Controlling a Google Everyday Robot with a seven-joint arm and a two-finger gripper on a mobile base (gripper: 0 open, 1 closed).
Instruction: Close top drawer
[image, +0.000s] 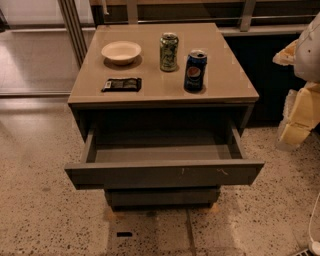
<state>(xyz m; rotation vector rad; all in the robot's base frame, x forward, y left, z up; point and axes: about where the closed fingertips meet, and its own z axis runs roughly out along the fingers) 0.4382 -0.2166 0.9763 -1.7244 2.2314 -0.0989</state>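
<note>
The top drawer (165, 174) of a low grey-brown cabinet (80, 117) is pulled far out towards me. Its wide flat front has small whitish scuffs right of centre, and the inside looks empty. A narrower grey drawer front (162, 196) sits shut below it. My gripper (299, 117), part of the white and cream arm at the right edge, hangs to the right of the cabinet above drawer height. It is apart from the drawer and touches nothing that I can see.
On the cabinet top (225, 75) stand a white bowl (121, 51), a green can (169, 51) and a blue can (195, 70), with a black packet (122, 84) lying beside them. A railing and dark wall are behind. Speckled floor (45, 200) lies in front and to the left.
</note>
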